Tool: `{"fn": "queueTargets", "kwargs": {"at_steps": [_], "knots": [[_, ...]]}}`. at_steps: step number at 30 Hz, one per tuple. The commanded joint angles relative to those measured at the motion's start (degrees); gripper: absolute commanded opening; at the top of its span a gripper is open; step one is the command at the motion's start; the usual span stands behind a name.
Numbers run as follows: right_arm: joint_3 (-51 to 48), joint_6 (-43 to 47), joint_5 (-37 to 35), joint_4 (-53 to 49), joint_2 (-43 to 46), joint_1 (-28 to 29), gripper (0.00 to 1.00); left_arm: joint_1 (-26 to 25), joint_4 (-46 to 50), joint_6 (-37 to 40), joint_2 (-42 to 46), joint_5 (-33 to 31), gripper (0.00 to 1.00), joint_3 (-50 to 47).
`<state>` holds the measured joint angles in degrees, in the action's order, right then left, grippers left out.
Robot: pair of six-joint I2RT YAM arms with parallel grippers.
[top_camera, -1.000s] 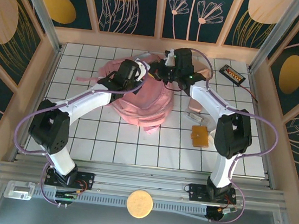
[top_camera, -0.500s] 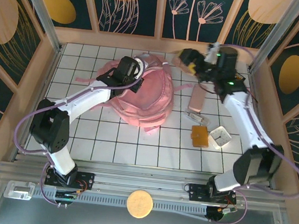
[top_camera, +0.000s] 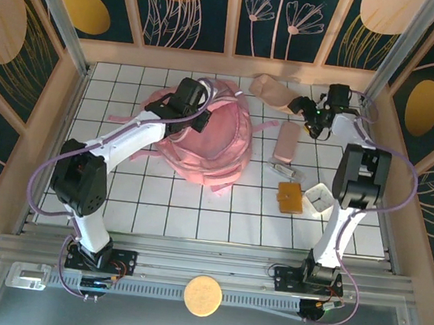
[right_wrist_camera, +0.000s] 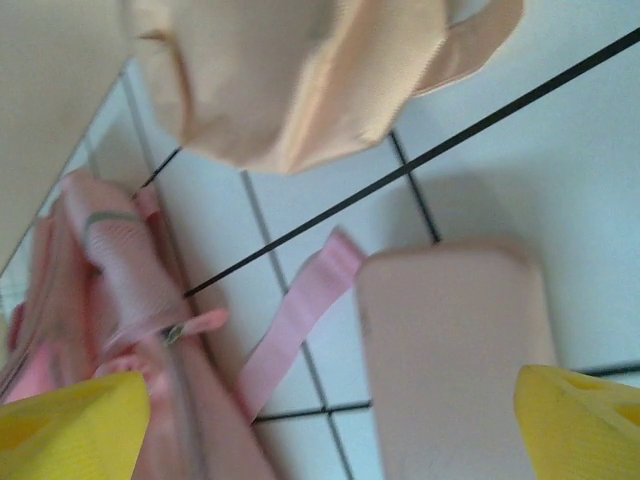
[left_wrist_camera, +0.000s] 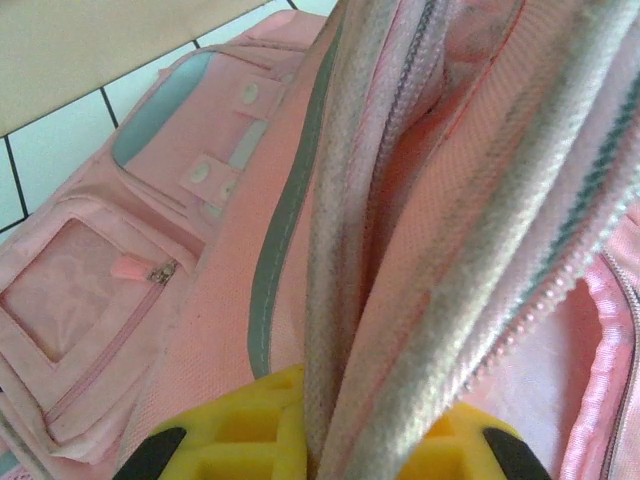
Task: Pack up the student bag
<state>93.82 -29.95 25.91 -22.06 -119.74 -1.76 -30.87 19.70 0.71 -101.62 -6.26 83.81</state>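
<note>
A second ago the right arm reached over the student bag [top_camera: 219, 147]. It is now folded back by the right edge of the surface [top_camera: 195, 215]. A tan pouch [top_camera: 272, 90] that was partly hidden then now lies against the far edge, just right of the bag's top. The white box [top_camera: 320, 197], covered by the arm before, is now uncovered. The bag itself sits where it was, in the far middle of the surface, a little toward the left.

Between the bag and the right edge lie a pink pencil case [top_camera: 287, 142], a small metallic item [top_camera: 282, 170], an orange wallet [top_camera: 290, 197] and the white box, all apart from the bag. A loose pink strap [right_wrist_camera: 295, 320] trails from the bag toward the pencil case.

The right tool [right_wrist_camera: 330, 425] has its fingers wide apart and holds nothing, with the pencil case below it. The left tool [left_wrist_camera: 340, 450] is clamped on the grey-trimmed zip edge of the bag's opening.
</note>
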Motion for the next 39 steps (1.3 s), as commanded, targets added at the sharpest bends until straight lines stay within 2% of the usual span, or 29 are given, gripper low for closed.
{"fn": "queueTargets", "kwargs": {"at_steps": [1, 11, 14, 17, 23, 26, 32, 36, 39], "knots": [[6.70, -0.12, -0.98, 2.77, -4.57, -0.91, 0.92, 0.12, -0.68, -1.77, -0.96, 0.36, 0.00, 2.56], [29.51, -2.57, -2.26, -0.92, -24.13, -0.74, 0.87, 0.12, 1.58, 0.25, -2.86, -1.56, 0.00, 4.26], [35.65, -3.48, -2.34, -3.47, -29.05, -0.62, 0.79, 0.15, 2.82, 1.42, -3.29, -2.98, 0.00, 5.20], [38.44, -4.05, -2.79, -3.64, -31.91, -0.29, 0.65, 0.11, 3.48, 2.18, -3.58, -3.58, 0.00, 5.99], [38.03, -4.32, -2.93, -2.26, -32.57, -0.40, 0.00, 0.11, 4.76, 1.72, -4.37, -3.36, 0.00, 7.16], [32.92, -3.96, -1.52, 0.92, -28.11, -0.63, 0.00, 0.16, 4.79, 1.47, -4.07, -3.94, 0.00, 7.54], [9.57, -4.68, 1.25, 12.18, -5.22, -1.64, 0.00, 0.22, 7.50, -2.58, -5.07, -7.83, 0.00, 13.27], [-1.99, -2.24, 3.36, 8.12, 8.57, -2.18, 0.00, 0.21, 6.53, -4.59, -3.51, -9.55, 0.00, 15.00], [-9.77, -0.69, 4.00, 3.94, 18.15, -1.52, 0.00, 0.20, 6.49, -5.11, -2.97, -8.24, 0.00, 15.63]]}}
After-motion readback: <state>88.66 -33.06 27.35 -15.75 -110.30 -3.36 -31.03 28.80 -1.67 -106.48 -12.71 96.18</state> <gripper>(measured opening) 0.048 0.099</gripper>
